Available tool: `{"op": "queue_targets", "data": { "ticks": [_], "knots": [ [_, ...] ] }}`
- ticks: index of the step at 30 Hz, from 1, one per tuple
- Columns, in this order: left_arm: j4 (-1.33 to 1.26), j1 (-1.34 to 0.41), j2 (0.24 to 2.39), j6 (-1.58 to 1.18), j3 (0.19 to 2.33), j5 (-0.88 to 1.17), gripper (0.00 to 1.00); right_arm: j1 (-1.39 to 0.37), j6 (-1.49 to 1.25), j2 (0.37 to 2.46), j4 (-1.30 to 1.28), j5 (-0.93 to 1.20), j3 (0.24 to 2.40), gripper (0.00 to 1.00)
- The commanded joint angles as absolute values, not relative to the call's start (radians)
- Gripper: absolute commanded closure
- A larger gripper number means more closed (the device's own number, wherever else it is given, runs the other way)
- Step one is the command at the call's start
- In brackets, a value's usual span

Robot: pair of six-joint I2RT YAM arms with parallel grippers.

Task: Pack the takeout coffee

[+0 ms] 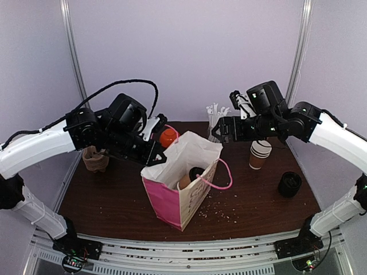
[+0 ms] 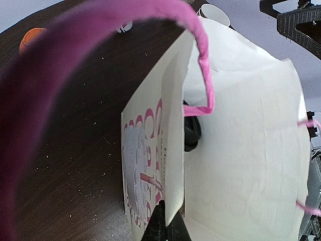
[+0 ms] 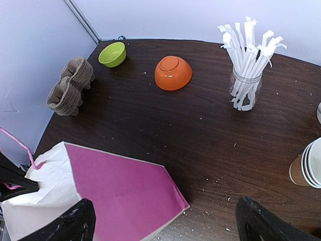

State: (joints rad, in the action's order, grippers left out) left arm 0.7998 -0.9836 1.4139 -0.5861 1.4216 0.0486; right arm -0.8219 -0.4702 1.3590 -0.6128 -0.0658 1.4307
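Dark wood table [image 1: 258, 200] with crumbs on it, pale lilac walls behind.

Far left: stacked brown pulp cup carriers [image 1: 94, 159], near the wall. The right wrist view also shows a green bowl [image 3: 112, 54] beyond them.

Left gripper [image 1: 156, 156] is at the left rim of the paper bag [image 1: 178, 197], fingers pressed together and pinching the bag's top edge. In the left wrist view the black fingertips [image 2: 165, 223] meet on the thin paper wall, with a pink handle [image 2: 100, 30] looping large and blurred across the frame.

An orange bowl [image 1: 168, 137] sits upside down just behind the bag, partly hidden by the left gripper.

The bag stands upright at table centre with its mouth open. It is white inside, has a pink side panel, and a second pink handle [image 1: 223, 175] hangs on the right.

The takeout coffee [image 1: 186, 180] is inside the bag, with its brown side and black lid showing through the open top. Upright or tilted, cannot tell.

A jar of white straws [image 1: 215, 117] stands at the back, right of the bag.

Right gripper [image 1: 221, 133] hangs above the table behind the bag's right side, fingers spread wide and holding nothing. Its black fingers [image 3: 75, 223] frame the bottom of the right wrist view.

A stack of paper cups [image 1: 260, 154] stands right of the bag. A squat black stack of lids [image 1: 289, 184] is further right, apart from the cups.
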Motion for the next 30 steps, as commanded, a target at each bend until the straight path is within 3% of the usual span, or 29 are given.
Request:
{"op": "queue_targets", "data": {
  "ticks": [1, 15, 30],
  "knots": [
    [0.800, -0.993, 1.407, -0.505, 1.489, 0.000, 1.00, -0.813, -0.472, 1.308, -0.573, -0.080, 1.410, 0.00],
    [0.798, -1.129, 1.418, -0.323, 1.536, -0.314, 1.00, -0.812, -0.494, 1.174, -0.448, -0.205, 1.237, 0.00],
    [0.718, -1.250, 1.416, -0.308, 1.476, -0.391, 1.00, -0.812, -0.491, 1.202, -0.399, -0.236, 1.130, 0.00]
  ]
}}
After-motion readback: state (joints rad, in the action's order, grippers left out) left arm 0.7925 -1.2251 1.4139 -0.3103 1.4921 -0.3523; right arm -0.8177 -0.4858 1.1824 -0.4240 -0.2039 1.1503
